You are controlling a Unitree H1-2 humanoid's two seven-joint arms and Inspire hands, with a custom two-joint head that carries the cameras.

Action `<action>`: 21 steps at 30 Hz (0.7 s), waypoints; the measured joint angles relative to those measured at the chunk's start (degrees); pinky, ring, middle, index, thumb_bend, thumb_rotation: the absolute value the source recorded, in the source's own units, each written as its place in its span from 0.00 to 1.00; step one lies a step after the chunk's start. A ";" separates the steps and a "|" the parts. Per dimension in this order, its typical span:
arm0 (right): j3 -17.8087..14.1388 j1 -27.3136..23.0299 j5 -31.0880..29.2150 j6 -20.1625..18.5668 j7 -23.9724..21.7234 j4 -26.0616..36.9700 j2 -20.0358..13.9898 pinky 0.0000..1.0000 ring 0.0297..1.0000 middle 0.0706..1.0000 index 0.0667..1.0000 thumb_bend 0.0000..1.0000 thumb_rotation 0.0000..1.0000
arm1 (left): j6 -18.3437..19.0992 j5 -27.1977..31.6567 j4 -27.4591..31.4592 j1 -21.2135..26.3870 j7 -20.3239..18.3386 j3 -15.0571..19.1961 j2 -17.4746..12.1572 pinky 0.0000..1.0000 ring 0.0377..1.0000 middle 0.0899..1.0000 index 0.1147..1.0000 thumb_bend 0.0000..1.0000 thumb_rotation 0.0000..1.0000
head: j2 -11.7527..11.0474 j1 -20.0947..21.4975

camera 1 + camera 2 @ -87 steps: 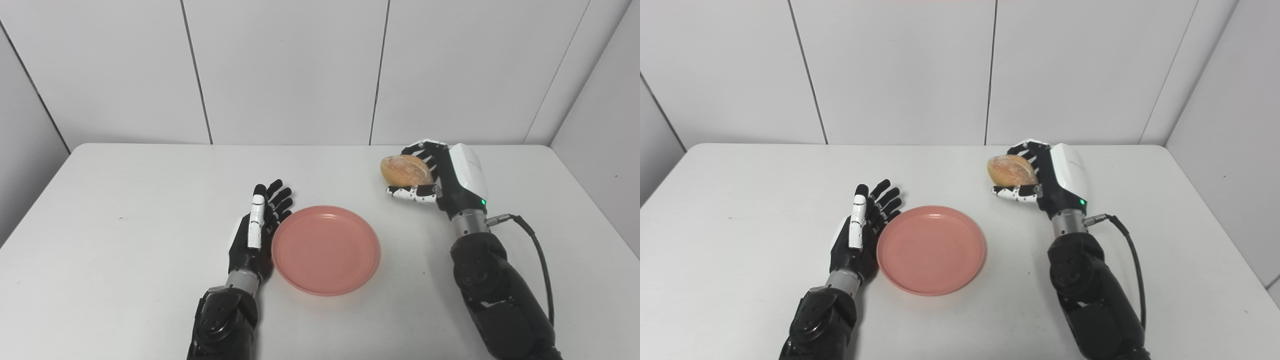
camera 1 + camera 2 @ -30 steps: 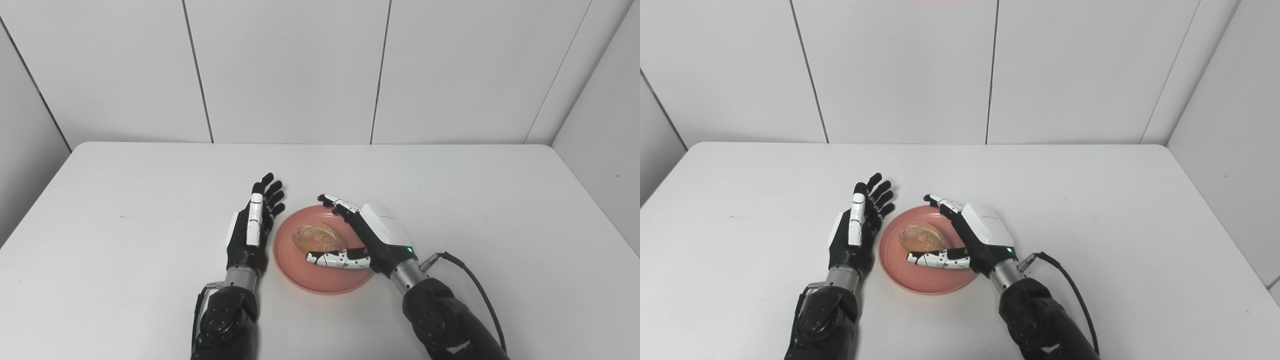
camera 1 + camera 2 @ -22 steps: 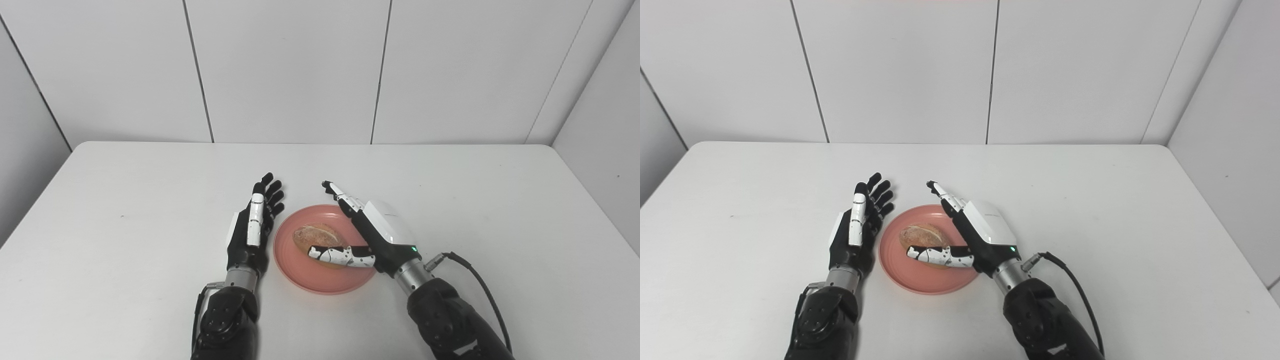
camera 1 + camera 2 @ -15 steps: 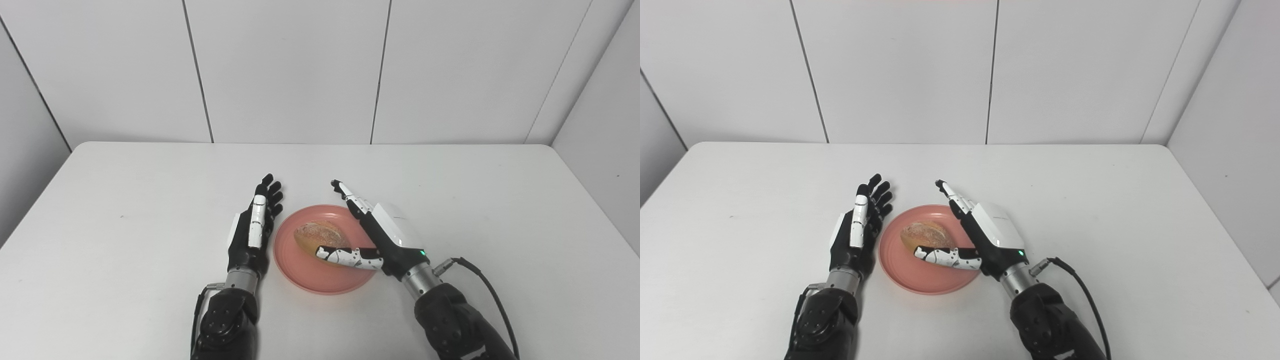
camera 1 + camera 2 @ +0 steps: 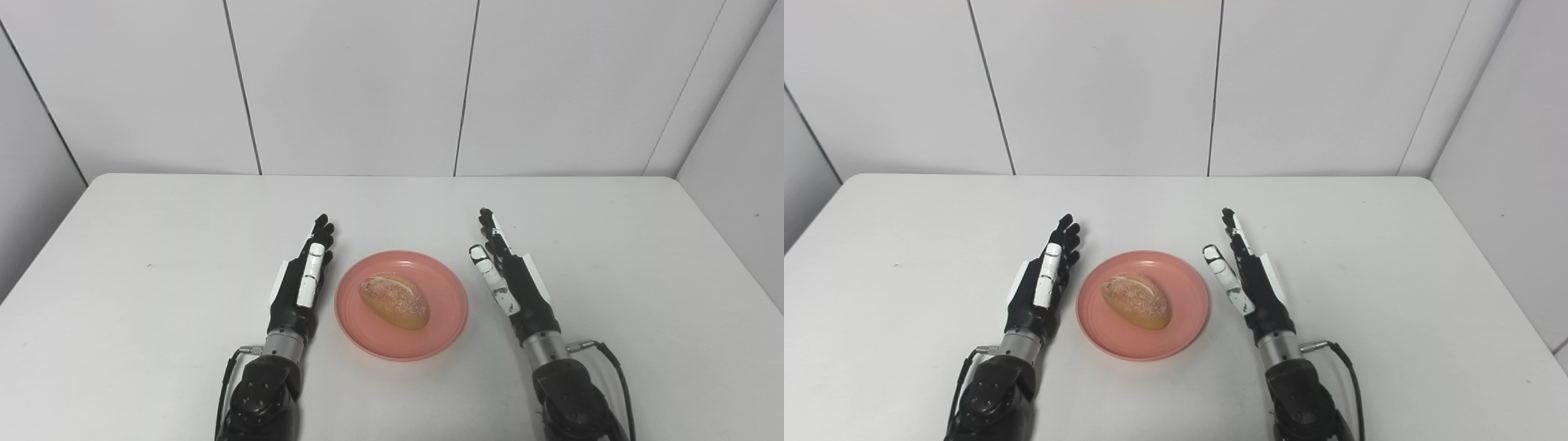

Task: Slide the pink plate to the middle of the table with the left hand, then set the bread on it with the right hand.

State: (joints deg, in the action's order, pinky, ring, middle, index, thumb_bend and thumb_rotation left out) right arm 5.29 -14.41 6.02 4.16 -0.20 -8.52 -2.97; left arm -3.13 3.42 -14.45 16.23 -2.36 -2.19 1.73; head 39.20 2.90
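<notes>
Bread, crusty golden-brown roll (image 5: pixel 393 301) | released onto round pink plastic plate (image 5: pixel 444 334) mid-bench | right hand (image 5: pixel 513 286) withdrawn, open, empty | left hand (image 5: pixel 300 288) open, empty | task looks complete

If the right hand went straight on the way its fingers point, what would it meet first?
Nothing on the table, it seems: the right hand points toward the back wall, beside the pink plate.

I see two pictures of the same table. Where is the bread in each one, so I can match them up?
Left eye view: the bread lies on the pink plate, just right of the picture's middle, between the two open hands.
Right eye view: the bread lies on the same plate, a little left of middle.
Shared landmark: the plate under the bread.
</notes>
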 measured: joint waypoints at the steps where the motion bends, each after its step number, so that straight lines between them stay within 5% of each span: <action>1: -0.48 -0.01 -1.21 0.01 -0.16 -0.47 0.43 1.00 1.00 1.00 1.00 0.70 1.00 | 0.02 0.01 0.05 -0.05 -0.01 0.06 0.00 1.00 1.00 0.98 0.96 0.62 1.00 | 0.00 0.00; 6: -1.22 -0.08 -5.04 -0.01 -1.45 -1.12 2.11 1.00 1.00 1.00 1.00 0.76 1.00 | 0.68 0.22 0.93 -0.40 0.02 0.53 0.17 1.00 1.00 0.98 0.96 0.61 1.00 | 0.00 0.09; 21: -1.75 -0.06 -9.84 -4.66 -4.24 -1.00 3.32 1.00 1.00 1.00 1.00 0.70 1.00 | 2.12 1.34 1.87 -0.71 -0.01 0.84 0.79 1.00 1.00 0.99 0.97 0.61 1.00 | -0.09 0.26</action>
State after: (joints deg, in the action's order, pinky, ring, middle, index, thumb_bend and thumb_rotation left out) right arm 3.54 -14.47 -3.82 -0.49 -4.44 -9.52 0.35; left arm -1.01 4.76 -12.58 15.51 -2.37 -1.35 2.52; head 39.11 3.16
